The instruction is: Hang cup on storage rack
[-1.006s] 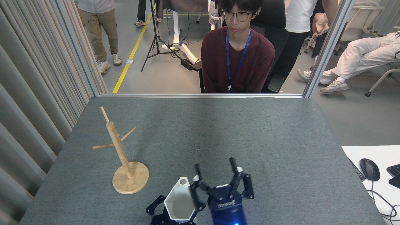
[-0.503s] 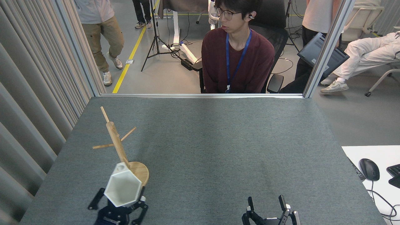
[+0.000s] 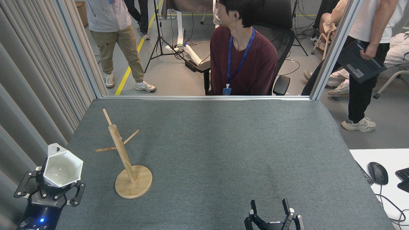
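1. Our left gripper (image 3: 52, 187) clasps the cup (image 3: 63, 168) from below, fingers closed around its body.
2. The cup sits mouth-up, well left of the storage rack (image 3: 123, 156), its tab handle on the far side.
3. The rack stands upright on the grey table (image 3: 223, 143), pegs bare.
4. Our right gripper (image 3: 270, 209), right of the rack near the table's front edge, holds nothing, fingers spread.

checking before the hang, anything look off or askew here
Nothing stands out. The storage rack stands upright on the table, its pegs bare. The left gripper holds the cup left of the rack, mouth facing the camera, handle tab uppermost. The right gripper is open and empty.
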